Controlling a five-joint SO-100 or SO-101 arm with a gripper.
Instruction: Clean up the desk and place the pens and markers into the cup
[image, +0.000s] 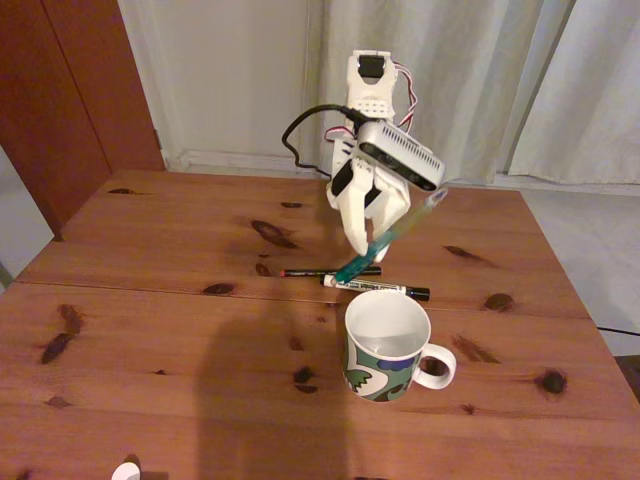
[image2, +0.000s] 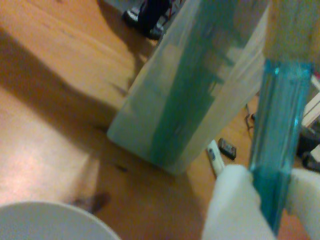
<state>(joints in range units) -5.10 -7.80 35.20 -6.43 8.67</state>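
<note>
The translucent teal-green marker (image: 392, 236) hangs tilted in my white two-finger gripper (image: 368, 245), jaws clamped on it, above the desk behind the white patterned ceramic mug (image: 386, 343); I'd bring its lower tip over the mouth before releasing.

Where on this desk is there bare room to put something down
The desk is bare left of the cup and along the far edge near the curtains. It is crowded just behind the cup, where the black pen, white marker and gripper holding the teal marker sit.
</note>
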